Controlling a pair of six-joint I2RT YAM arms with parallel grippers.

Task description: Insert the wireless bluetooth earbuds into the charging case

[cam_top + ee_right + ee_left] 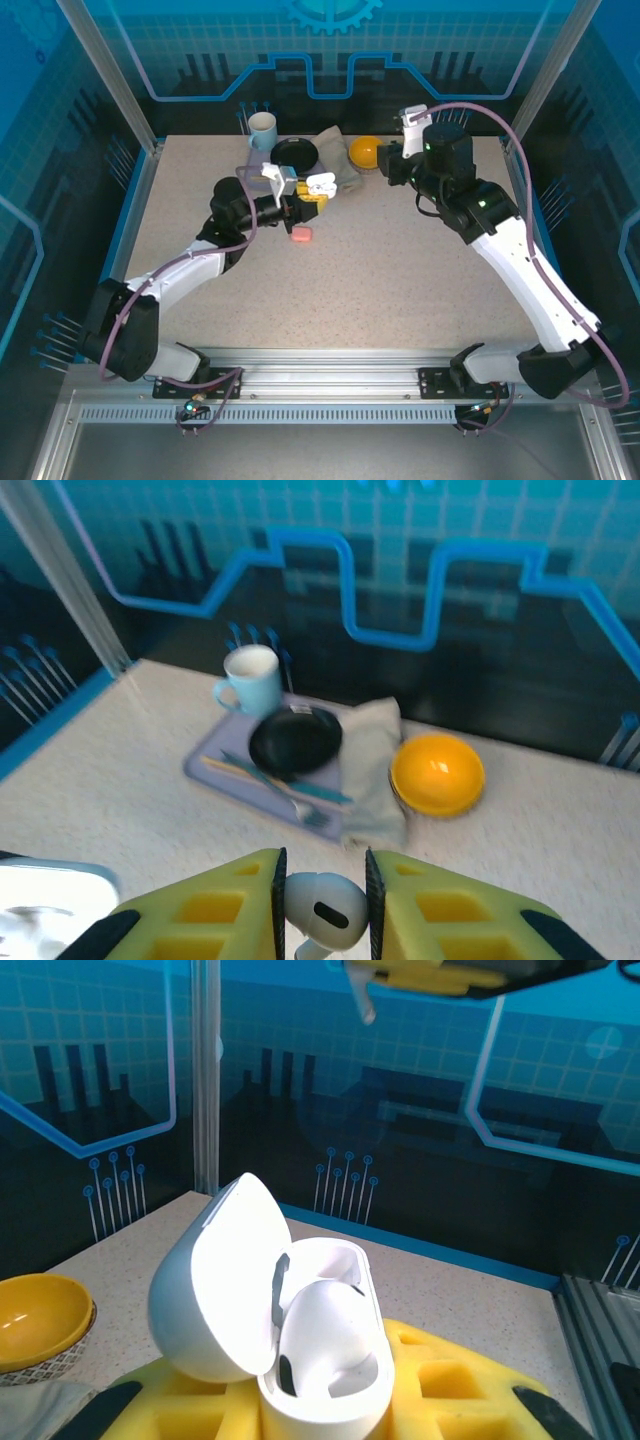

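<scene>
right hand [323,875]: closed on white earbud [320,912]; the bulb head is pinched between both yellow pads [278,890], with the stem running toward the bottom edge.
left hand [325,1405]: closed on charging case [330,1360]; the base is clamped between the yellow fingers [450,1380], and the lid [215,1290] stands open to the left.
earbud location: held in the air, off the surface [400,280] and apart from the case; in the left wrist view it is seen high above the open case.
case interior: a white rounded shape is seen in the well; whether it is a seated bud or moulding cannot be told.
handling, earbud: judged very light, rigid, glossy and slippery, likely to twist in a pinch. Best taken across the bulb head, with the stem left free for the well.
handling, case: judged light, with a hard smooth shell and a hinge that is probably loose. Best held low on the base, lid untouched.
pink case [300,234]: laid on the surface near the left hand.
background: yellow bowl [437,773], tray [215,770] and mug [250,678] are set at the back, close together.
</scene>
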